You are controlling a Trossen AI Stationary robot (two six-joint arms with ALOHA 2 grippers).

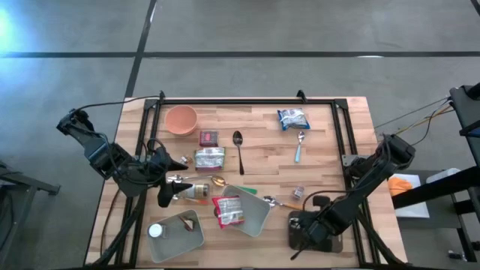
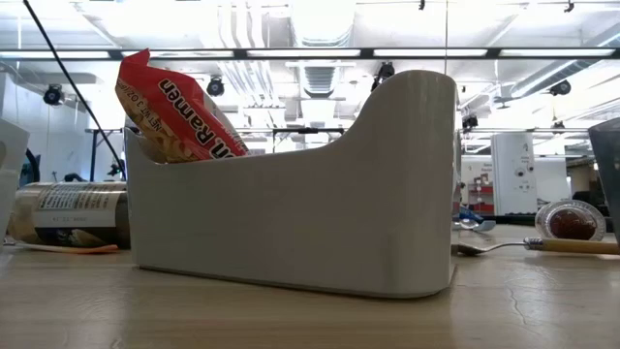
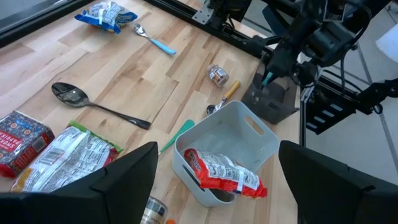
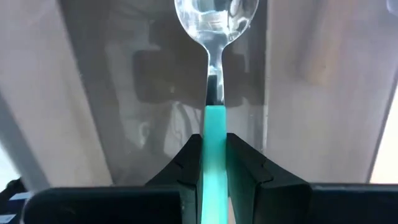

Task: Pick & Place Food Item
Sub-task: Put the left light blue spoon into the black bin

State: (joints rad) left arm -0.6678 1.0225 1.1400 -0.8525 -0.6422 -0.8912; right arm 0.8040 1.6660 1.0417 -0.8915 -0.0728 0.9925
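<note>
Here the red ramen packet [image 1: 228,211] leans inside the grey bin [image 1: 259,220] near the table's front edge, its top poking above the bin's low wall. The left gripper [image 1: 166,187] hangs just beside the bin with its fingers spread and nothing between them. The right gripper [image 1: 306,223], at the front right corner, is clenched on a teal-handled spoon [image 4: 214,93] over a dark holder [image 3: 268,101]. Bare wood lies behind the bin, between the black spoon [image 1: 238,149] and the blue-handled spoon [image 1: 299,146].

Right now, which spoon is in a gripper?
The teal-handled metal-bowled spoon, clamped in the right gripper over the dark holder. The black spoon, blue-handled spoon and wooden-handled spoon lie loose on the table.
</note>
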